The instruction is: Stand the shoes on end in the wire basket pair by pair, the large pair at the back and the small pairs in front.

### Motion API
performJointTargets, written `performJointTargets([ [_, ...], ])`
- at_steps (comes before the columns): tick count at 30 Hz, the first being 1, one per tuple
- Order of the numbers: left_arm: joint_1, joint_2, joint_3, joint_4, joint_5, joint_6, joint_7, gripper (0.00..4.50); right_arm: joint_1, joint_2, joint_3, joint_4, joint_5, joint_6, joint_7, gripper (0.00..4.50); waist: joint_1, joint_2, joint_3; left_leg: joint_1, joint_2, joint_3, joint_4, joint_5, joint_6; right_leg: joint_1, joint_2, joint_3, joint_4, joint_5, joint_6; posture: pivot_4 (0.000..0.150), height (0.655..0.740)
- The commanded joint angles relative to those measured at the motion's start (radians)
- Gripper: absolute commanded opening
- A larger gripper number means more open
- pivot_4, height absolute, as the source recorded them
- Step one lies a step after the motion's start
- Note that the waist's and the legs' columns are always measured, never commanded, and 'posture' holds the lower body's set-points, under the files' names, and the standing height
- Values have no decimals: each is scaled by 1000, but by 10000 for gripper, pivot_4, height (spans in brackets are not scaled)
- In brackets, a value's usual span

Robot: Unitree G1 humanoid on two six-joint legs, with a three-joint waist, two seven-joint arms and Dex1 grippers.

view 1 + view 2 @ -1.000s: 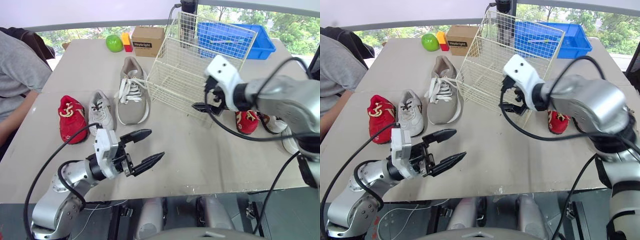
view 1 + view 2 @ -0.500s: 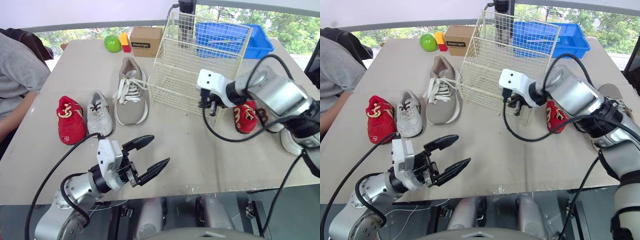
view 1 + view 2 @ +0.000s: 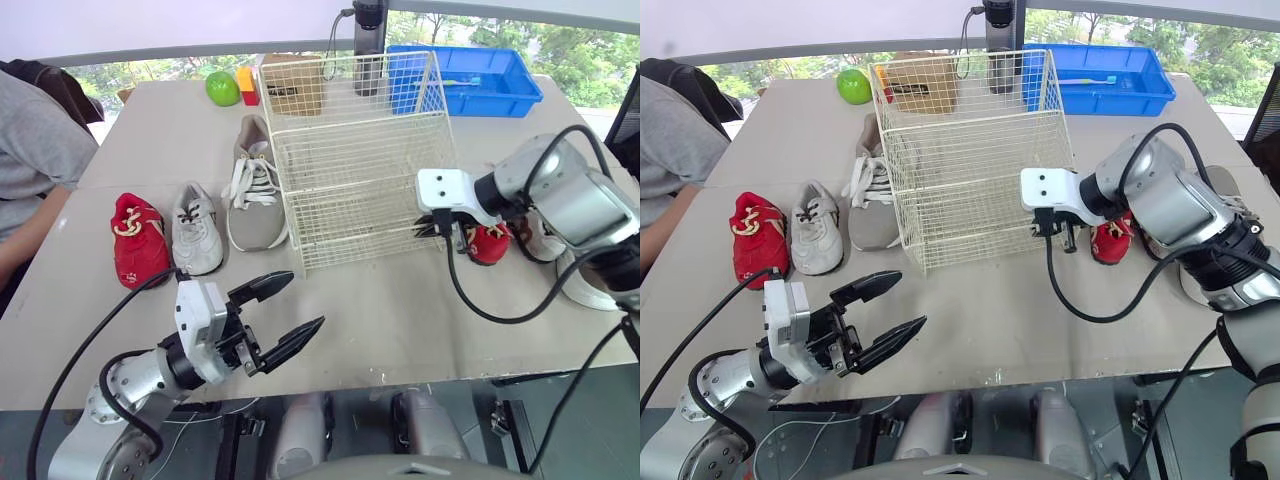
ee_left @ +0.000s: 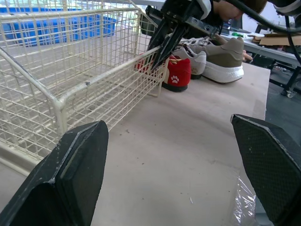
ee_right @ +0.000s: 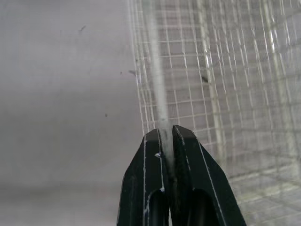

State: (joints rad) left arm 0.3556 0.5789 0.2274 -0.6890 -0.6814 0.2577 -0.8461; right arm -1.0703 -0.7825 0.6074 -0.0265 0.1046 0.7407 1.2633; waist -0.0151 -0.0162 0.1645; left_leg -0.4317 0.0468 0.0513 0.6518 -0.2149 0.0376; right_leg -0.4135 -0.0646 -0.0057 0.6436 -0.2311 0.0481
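The grey worktop [image 3: 400, 310] carried a wire basket [image 3: 370, 200]; a red shoe [image 3: 137, 240], a small white shoe [image 3: 196, 228] and a large grey shoe [image 3: 250, 200] lay left of it; a second red shoe [image 3: 487, 243] lay just right; a blue bin [image 3: 520, 95] stood behind.

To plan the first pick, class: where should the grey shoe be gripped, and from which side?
Probably grip the grey shoe by its heel collar, from above, with the left hand. It lies sole-down with its opening upward; the basket crowds one flank and the white shoe the other.
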Motion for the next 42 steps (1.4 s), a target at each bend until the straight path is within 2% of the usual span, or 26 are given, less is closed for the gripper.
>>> performJointTargets([
  [1, -2, 5, 18, 7, -8, -27, -20, 45000, -41, 11, -59, -18, -19, 113, -36, 416, 5, 0, 0, 0, 0, 0, 0, 0, 0, 0, 0, 0, 0, 0, 0, 1500, 7400],
  [6, -17, 0, 4, 24, 0, -40, -32, 45000, -47, 20, -60, 9, -44, 81, -43, 416, 7, 0, 0, -2, -2, 0, 0, 0, 0, -1, -3, -1, -1, 0, 0, 1500, 7400],
  [11, -3, -3, 9, 24, -1, -52, -40, 45000, -19, -26, -57, -69, -25, 108, 10, 416, 5, 1, 1, -2, -4, 0, 0, 0, 0, -1, -4, -1, -1, 0, 0, 1500, 7400],
  [17, -8, -8, 2, 40, 6, -64, -45, 45000, -10, -8, -88, -45, -48, 77, -52, 416, 3, 2, 1, -2, -5, 0, -1, 0, 0, -1, -3, -2, -1, 0, 0, 1500, 7400],
  [20, -18, -12, -2, 50, 5, -66, -48, 45000, 2, -10, -142, -70, -17, 49, -53, 8514, 5, 2, 2, -2, -5, 0, -1, 0, 0, -1, -3, -2, -1, 0, 1, 1500, 7400],
  [25, -53, -11, -17, 74, -3, -63, -64, 45000, 52, -32, -278, -188, 62, 110, -64, 32273, 6, 2, 2, -2, -5, -1, -1, 0, 0, -1, -3, -2, -1, 0, 1, 1500, 7400],
  [27, -80, -8, -36, 62, -24, -33, -57, 45000, 118, -52, -421, -301, 164, 175, -61, 42600, 8, 2, 2, -2, -5, -1, -1, 0, 0, -1, -3, -2, -1, 0, 1, 1500, 7400],
  [28, -98, -7, -46, 53, -41, -11, -47, 45000, 167, -60, -516, -369, 234, 198, -50, 44500, 11, 1, 2, -2, -5, -1, -1, 0, 0, -1, -3, -2, -1, 0, 1, 1500, 7400],
  [31, -145, -1, -71, 33, -80, 41, -25, 45000, 257, -49, -782, -517, 402, 391, -104, 44500, 19, 1, 2, -2, -3, -1, -1, 0, 0, 1, -3, -3, -1, 0, 1, 1500, 7400],
  [34, -214, 1, -103, 21, -109, 97, 8, 45000, 336, -17, -1053, -615, 453, 598, -237, 44500, 26, 1, 2, -2, -4, -1, 0, 0, 0, 1, -2, -3, -1, 0, 1, 1500, 7400],
  [36, -259, 4, -127, 15, -125, 130, 20, 45000, 400, -17, -1200, -649, 433, 706, -306, 44500, 29, 1, 1, -1, -4, -2, 1, 0, 0, 2, -2, -3, -1, 0, 1, 1500, 7400],
  [40, -344, -10, -168, 26, -171, 187, 38, 45000, 640, -76, -1316, -665, 271, 606, -470, 44500, 33, 1, 1, -1, -6, -1, 1, 0, 0, 2, -3, -2, -1, 0, 1, 1500, 7400],
  [42, -389, -24, -190, 46, -177, 202, 40, 45000, 738, -65, -1340, -651, 196, 571, -568, 44500, 31, 1, 1, -2, -7, -1, 1, 0, 0, 3, -3, -1, -1, 0, 1, 1500, 7400],
])
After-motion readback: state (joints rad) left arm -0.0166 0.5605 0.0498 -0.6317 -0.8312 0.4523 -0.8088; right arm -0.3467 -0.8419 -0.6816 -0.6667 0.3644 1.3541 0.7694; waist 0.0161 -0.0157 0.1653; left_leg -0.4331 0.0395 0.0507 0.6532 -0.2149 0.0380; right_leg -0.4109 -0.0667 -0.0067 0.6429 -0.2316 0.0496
